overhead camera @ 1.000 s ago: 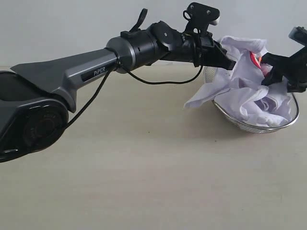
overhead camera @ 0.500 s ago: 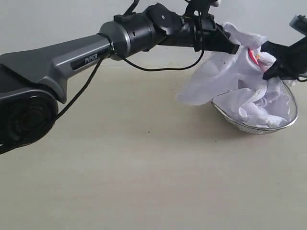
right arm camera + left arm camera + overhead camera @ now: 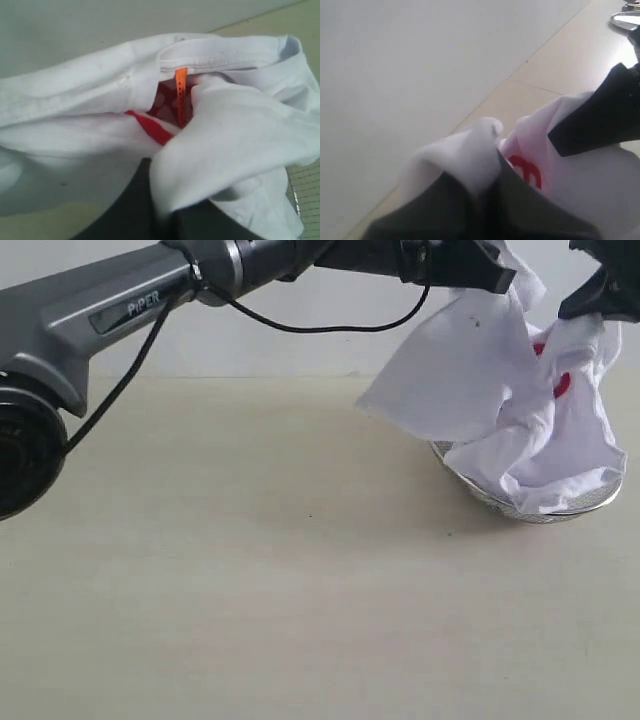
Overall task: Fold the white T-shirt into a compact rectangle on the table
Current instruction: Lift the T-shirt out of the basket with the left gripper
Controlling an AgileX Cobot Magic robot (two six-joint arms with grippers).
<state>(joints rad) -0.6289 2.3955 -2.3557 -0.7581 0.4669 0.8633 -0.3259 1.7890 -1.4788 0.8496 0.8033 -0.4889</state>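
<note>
Exterior view. The white T-shirt (image 3: 470, 370) hung bunched at upper right, lifted at two places. Its lowest folds sagged into the wire-mesh basket (image 3: 520, 508), and only the basket's near rim showed beneath the cloth. The left gripper (image 3: 497, 276) sat at the top edge of the frame, jaws pinched tight on the shirt's upper left. The right gripper (image 3: 598, 292), cut off by the top right corner, was clamped on cloth near the red lettering. One loose flap jutted left past the basket rim, hanging above the table (image 3: 250, 570). A broad run of tabletop lay to the left and front. The left arm spanned the top left with a black cable (image 3: 300, 325) looping below it.

Left wrist view. Dark fingers were closed on a rolled white fold, with red print just beside them. The right gripper's black finger crossed the cloth nearby. The table's far edge met the wall.

Right wrist view. The jaws were squeezed onto a thick fold below the collar seam. The orange neck tag (image 3: 180, 90) hung in the neck opening. The basket mesh showed at one corner.
</note>
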